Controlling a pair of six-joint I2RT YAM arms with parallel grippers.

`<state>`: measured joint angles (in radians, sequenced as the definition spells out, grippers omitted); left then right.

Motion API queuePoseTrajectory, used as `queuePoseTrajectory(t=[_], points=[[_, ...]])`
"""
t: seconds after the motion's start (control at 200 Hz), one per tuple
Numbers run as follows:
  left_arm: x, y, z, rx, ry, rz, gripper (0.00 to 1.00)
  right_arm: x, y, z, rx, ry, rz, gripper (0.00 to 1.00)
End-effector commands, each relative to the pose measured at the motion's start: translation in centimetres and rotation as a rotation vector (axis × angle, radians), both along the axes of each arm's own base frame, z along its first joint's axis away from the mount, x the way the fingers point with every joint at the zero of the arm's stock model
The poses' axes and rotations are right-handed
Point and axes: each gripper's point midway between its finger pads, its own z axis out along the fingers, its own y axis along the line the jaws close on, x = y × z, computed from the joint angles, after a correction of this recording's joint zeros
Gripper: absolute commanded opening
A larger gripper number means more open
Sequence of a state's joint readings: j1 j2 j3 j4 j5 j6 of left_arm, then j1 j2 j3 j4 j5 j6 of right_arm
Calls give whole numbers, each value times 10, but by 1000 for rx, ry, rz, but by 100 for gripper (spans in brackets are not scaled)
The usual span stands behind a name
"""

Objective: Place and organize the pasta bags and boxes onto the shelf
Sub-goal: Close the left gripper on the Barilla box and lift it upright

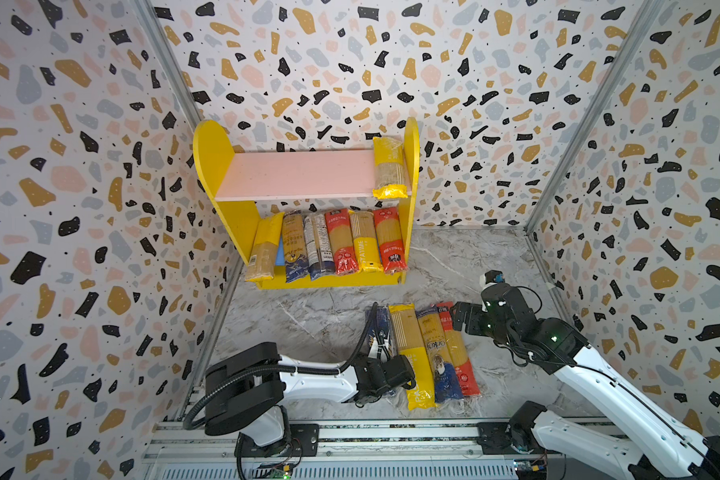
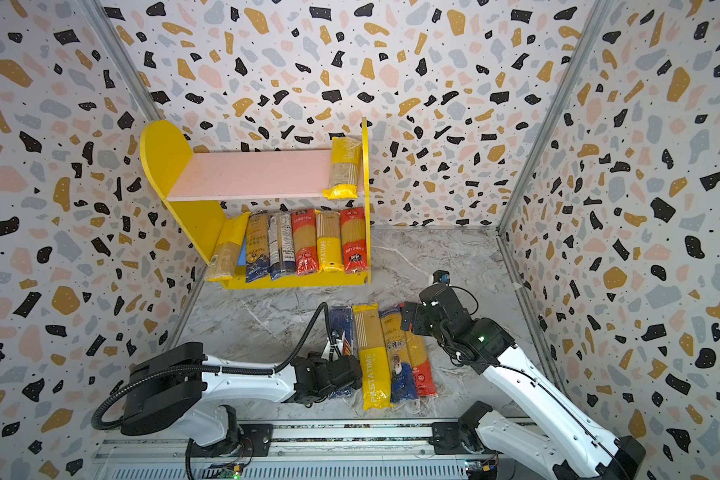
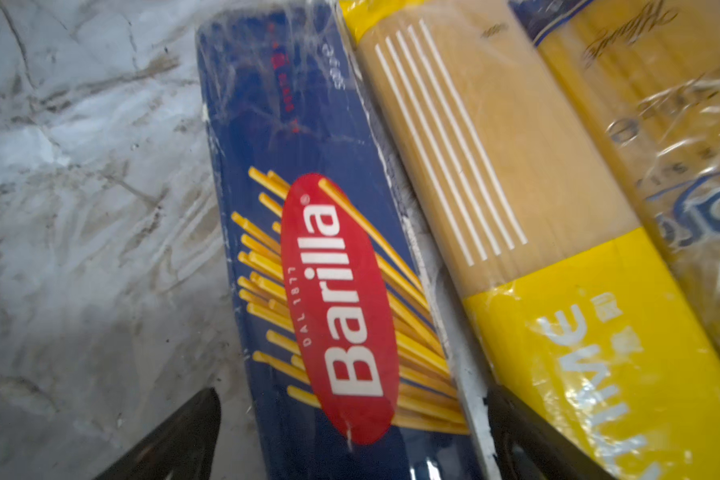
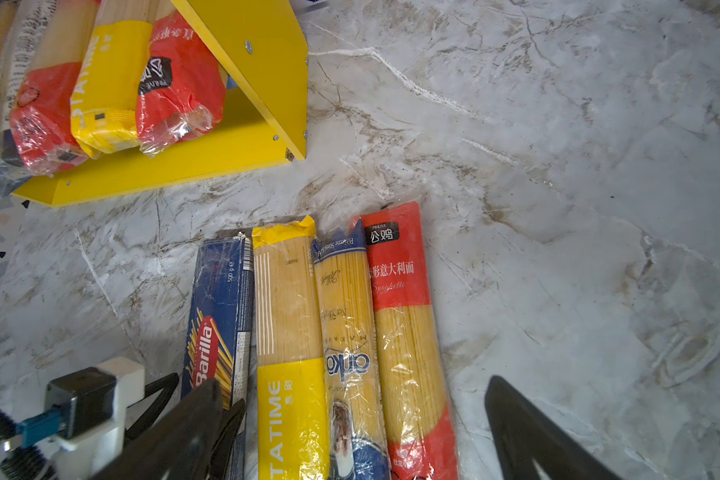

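Several pasta packs lie side by side on the marble floor: a dark blue Barilla box [image 3: 333, 291], a yellow pack [image 1: 410, 345], a blue-bottomed clear bag [image 1: 437, 349] and a red pack [image 1: 458, 353]. My left gripper [image 3: 354, 392] is open and low over the Barilla box, one finger on each side; floor shows between one finger and the box. My right gripper [image 4: 352, 382] is open, holds nothing, and hovers over the far end of the red pack [image 4: 404, 316]. The shelf [image 1: 213, 166] holds one yellow pack [image 1: 389, 168] on its pink board and several packs [image 1: 341, 245] on the lower board.
The patterned walls close in the floor on three sides. A metal rail [image 1: 391, 432] carrying both arm bases runs along the front. The left arm's black cable [image 1: 362, 332] loops over the Barilla box. Most of the pink board [image 1: 292, 174] is bare.
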<state>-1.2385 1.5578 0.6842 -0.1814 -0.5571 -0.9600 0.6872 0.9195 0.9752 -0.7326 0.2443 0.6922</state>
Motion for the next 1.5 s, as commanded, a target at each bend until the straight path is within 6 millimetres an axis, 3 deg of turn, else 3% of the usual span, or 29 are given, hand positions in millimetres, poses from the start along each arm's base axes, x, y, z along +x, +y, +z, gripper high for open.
queuePoseTrajectory(t=[0.0,0.17,0.39,0.611,0.771,0.991,1.146,1.492], points=[[-8,4,-17,0,47,8,98,-1,-4,5,5,-21,-19,99],[-14,6,-32,10,82,6,90,0,-5,-1,-12,-12,-17,99],[-19,9,-43,22,114,3,45,-3,-8,-3,-18,-23,-16,99],[-18,12,-28,30,90,-8,33,-1,-7,-4,-25,-27,-10,99],[-10,10,8,16,27,-23,27,1,-3,-5,-24,-28,0,99],[-2,9,59,-44,-53,-26,26,3,6,-2,-1,-33,39,99],[2,19,98,-69,-116,-10,20,-4,32,6,78,-42,157,99],[16,54,215,-147,-335,64,0,-23,93,59,120,-177,351,99]])
